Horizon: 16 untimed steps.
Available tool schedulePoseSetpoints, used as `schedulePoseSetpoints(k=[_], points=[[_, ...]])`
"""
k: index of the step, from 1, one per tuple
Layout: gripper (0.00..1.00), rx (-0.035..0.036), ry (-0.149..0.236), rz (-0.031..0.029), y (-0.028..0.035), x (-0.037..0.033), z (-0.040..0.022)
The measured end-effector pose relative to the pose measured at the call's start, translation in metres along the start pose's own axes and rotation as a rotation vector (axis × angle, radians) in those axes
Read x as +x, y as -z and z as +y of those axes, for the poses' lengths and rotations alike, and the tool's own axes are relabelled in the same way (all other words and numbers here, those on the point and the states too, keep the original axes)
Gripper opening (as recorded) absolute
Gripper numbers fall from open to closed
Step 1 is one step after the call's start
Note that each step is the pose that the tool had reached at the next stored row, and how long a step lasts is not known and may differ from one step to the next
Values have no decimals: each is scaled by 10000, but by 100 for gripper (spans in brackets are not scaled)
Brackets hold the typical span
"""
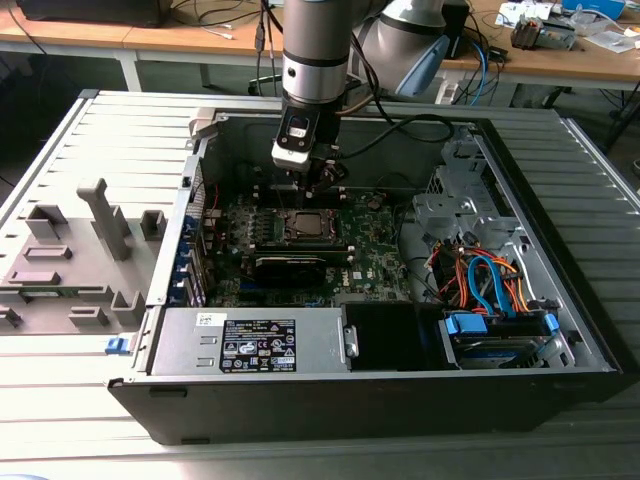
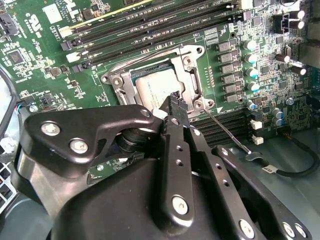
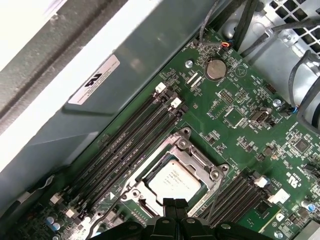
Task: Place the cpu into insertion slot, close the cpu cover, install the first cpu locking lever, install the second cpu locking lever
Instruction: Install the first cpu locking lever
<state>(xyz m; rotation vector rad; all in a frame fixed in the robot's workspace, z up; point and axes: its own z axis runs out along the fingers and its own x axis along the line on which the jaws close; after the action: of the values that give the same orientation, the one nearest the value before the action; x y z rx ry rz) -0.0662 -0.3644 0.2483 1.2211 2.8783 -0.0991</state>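
Chip [image 3: 175, 182]: seated in socket [image 2: 116, 80], cover [image 3: 194, 152] lying down around it.
Claw [image 3: 175, 204]: fingers pinched together, nothing seen between them, tips at the cover's edge.
Lever [image 2: 227, 131]: thin wire, unlatched, angled out beside socket.
Risk: tips slipping off the edge could scrape the board [image 3: 235, 100]; the loose lever may let the cover lift.

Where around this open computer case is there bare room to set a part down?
Bare grey slatted tabletop on the exterior view's right of the black computer case, and along its front. Crowded: green motherboard under the hand, orange-blue cable bundle.
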Motion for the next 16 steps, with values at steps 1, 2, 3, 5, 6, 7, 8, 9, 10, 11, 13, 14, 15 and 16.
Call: schedulePoseSetpoints(k=[1,2,3,5,6,7,8,9,10,11,13,14,15,16], points=[[11,-2,35,-2,0,0,0],[11,-3,77,-4,0,0,0],[11,-4,109,-6,0,0,0],[11,-8,216,-12,0,0,0],[11,-11,279,-15,0,0,0],[11,-13,328,-17,0,0,0],[11,-14,382,-21,0,0,0],[11,-16,412,-22,0,0,0],[11,-16,443,-24,0,0,0],[11,-18,490,-26,0,0,0],[11,-23,554,-28,0,0,0],[11,-26,614,-30,0,0,0],[11,-28,665,-33,0,0,0],[11,-30,716,-34,0,0,0]])
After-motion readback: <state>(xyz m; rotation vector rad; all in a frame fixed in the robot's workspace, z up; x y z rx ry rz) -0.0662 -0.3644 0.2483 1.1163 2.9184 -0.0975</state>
